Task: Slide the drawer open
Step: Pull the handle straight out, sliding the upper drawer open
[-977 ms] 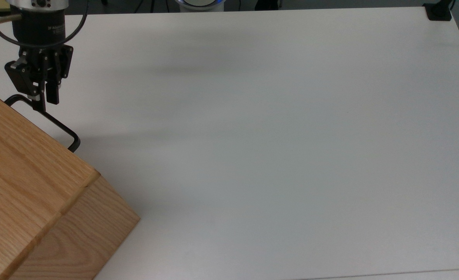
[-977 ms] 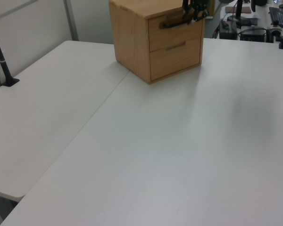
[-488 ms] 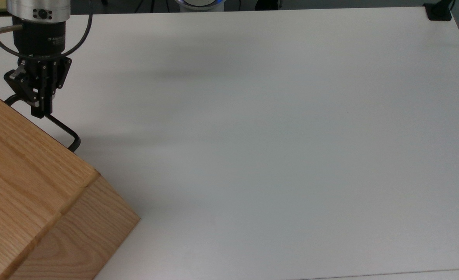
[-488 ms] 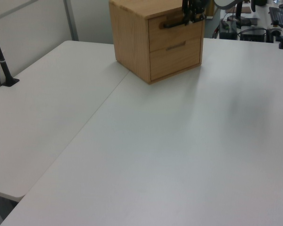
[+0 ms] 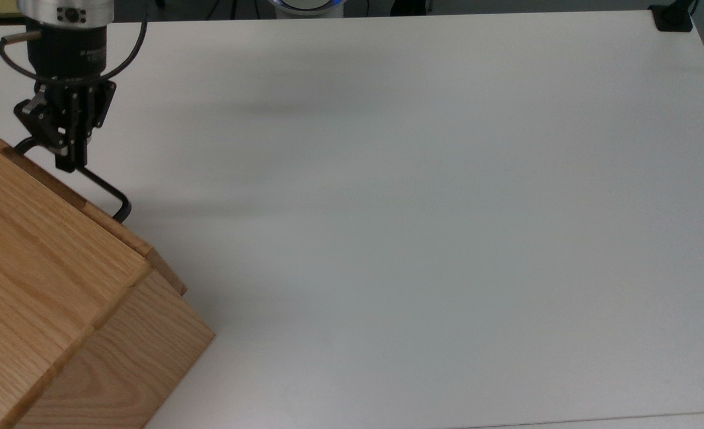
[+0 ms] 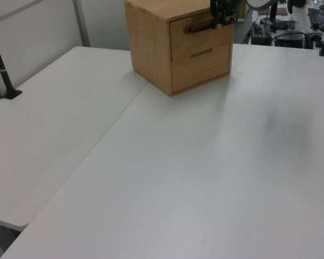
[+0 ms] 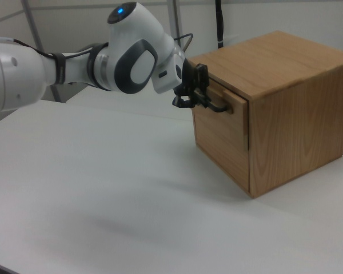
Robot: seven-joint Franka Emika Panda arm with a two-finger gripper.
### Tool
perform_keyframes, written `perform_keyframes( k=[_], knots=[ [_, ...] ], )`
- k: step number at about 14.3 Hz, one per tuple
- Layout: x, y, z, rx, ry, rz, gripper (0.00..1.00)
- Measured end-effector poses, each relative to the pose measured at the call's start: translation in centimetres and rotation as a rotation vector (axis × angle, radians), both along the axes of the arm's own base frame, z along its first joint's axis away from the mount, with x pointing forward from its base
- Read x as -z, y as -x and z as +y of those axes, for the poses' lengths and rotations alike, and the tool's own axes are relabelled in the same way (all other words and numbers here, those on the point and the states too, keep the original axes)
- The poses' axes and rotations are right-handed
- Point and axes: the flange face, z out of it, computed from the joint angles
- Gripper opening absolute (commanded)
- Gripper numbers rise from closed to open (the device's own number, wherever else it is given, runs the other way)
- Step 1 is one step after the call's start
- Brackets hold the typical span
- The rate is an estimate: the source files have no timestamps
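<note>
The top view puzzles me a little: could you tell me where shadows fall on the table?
In the top view, a soft grey shadow lies on the table beside the cabinet, trailing from the handle towards the top view's right; a fainter smear sits above it.

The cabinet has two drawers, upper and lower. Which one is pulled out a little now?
The upper drawer: its front stands slightly proud of the cabinet, and the gripper is at its black bar handle. The lower drawer sits flush.

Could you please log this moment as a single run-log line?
phase: pulling | gripper: shut on black metal bar handle | light-wood top drawer: slightly open | oak cabinet: on white table
</note>
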Motion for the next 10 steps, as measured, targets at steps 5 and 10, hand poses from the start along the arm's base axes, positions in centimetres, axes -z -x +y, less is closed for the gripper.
perform_keyframes(
  k=[5,10],
  knots=[
    [-0.8,2.7,2.2,-0.022,-0.022,0.101,0.03],
    [-1.1,4.7,3.7,-0.037,-0.030,0.144,0.03]
  ],
)
